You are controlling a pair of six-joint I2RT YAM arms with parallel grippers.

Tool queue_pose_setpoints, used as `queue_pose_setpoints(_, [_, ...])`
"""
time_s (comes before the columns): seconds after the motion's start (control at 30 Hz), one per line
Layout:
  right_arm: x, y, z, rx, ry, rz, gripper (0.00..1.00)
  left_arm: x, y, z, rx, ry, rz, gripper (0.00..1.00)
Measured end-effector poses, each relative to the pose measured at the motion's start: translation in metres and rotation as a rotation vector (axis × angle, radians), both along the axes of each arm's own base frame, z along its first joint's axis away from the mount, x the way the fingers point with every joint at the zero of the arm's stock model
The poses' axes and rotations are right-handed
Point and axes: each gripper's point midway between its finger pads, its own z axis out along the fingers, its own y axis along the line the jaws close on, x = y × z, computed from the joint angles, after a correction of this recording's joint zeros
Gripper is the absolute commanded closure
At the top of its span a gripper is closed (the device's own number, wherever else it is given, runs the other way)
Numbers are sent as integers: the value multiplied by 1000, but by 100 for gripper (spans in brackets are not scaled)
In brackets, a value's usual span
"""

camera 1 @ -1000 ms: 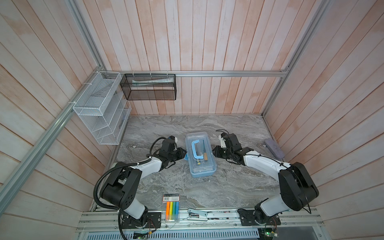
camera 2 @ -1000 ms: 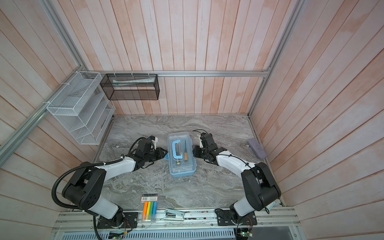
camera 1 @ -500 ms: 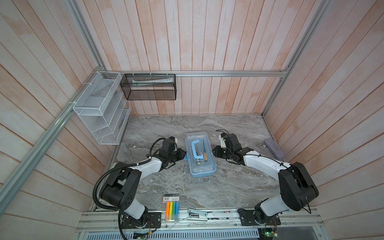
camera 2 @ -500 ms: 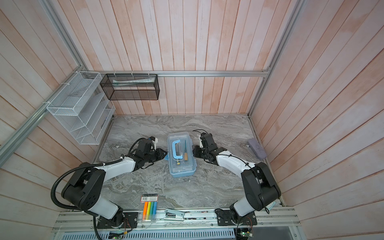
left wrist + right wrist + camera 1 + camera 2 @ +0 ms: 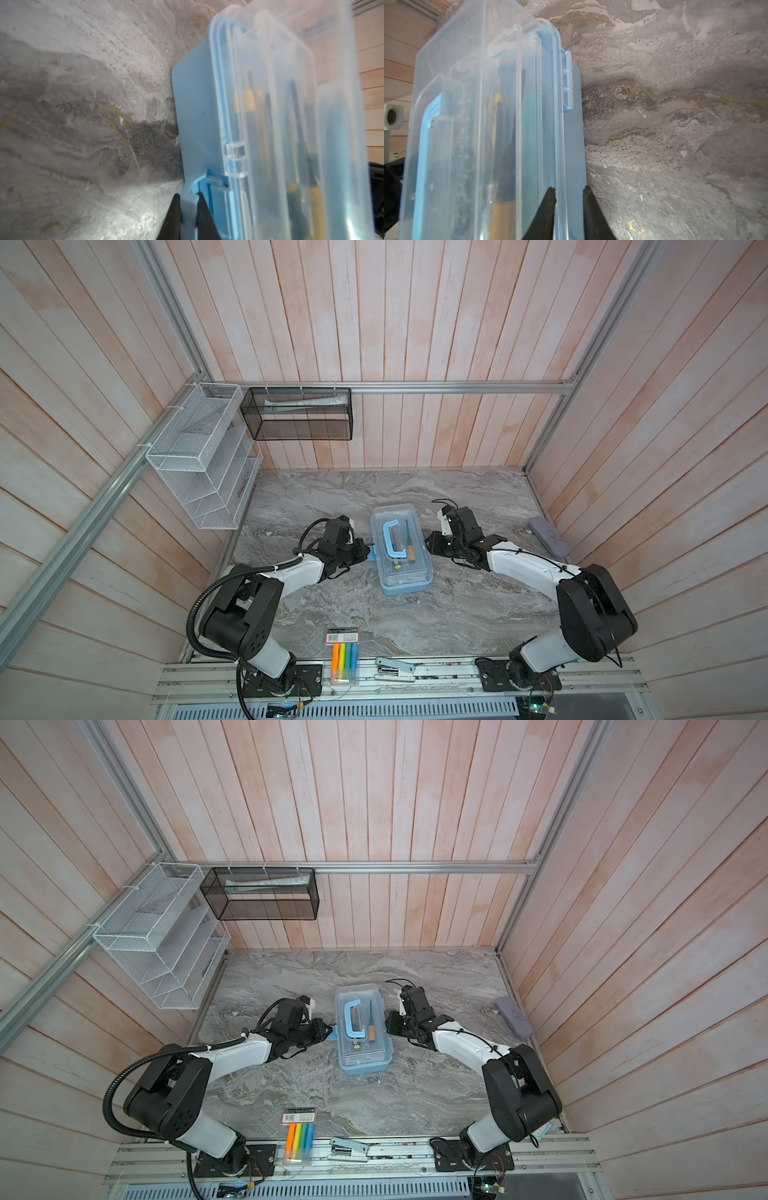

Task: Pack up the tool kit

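The tool kit (image 5: 401,568) is a light blue box with a clear lid and a blue top handle (image 5: 390,539); it stands mid-table in both top views, lid down. Tools show through the lid, one with a wooden grip (image 5: 411,554). My left gripper (image 5: 368,552) is at the kit's left side. In the left wrist view that gripper (image 5: 188,197) is shut on the blue latch tab (image 5: 188,204). My right gripper (image 5: 428,541) is at the kit's right side. In the right wrist view it (image 5: 569,190) is part open across the kit's rim (image 5: 560,145), one finger on the lid side, one on the blue wall side.
A flat pack of coloured markers (image 5: 344,655) and a stapler (image 5: 395,668) lie at the front edge. A grey-lilac case (image 5: 548,537) rests by the right wall. A white wire rack (image 5: 199,456) and a black mesh basket (image 5: 299,414) hang at the back left.
My left gripper's fingers have closed onto the latch tab. Both arms and the kit have stayed where they were.
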Motion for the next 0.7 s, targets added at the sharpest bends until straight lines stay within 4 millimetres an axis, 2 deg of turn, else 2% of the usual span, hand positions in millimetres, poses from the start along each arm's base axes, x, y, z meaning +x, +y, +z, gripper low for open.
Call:
queue_pose_setpoints(0.3, [-1,2,0,6,2,6,77,-5,4,-5,19,28,7,90])
queue_pose_setpoints(0.7, [-2,3,0,11,6,14,77,-13,11,0,35,54,14,90])
